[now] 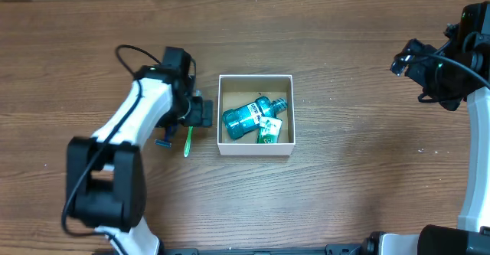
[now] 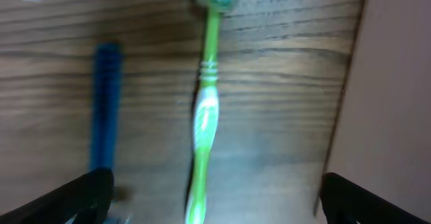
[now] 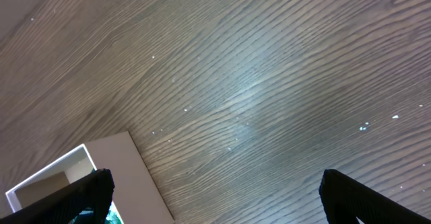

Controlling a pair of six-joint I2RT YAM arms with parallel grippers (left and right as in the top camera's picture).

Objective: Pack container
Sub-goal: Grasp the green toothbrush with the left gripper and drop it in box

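**White container mid-worktop, two items inside**

Your container holds a teal mouthwash bottle and a small green pack. Your left end effector is spread wide, straddling a green toothbrush that lies just left of the container. A blue handle lies beside it. Your right end effector is also wide, gripping nothing, well apart on the right.

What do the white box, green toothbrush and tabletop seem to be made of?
White box: likely thin cardboard, matte, with slim straight walls and a tan floor. Green toothbrush: probably plastic, glossy, green with white patches. Tabletop: wood or wood-look laminate; brown grain lines, slight sheen.
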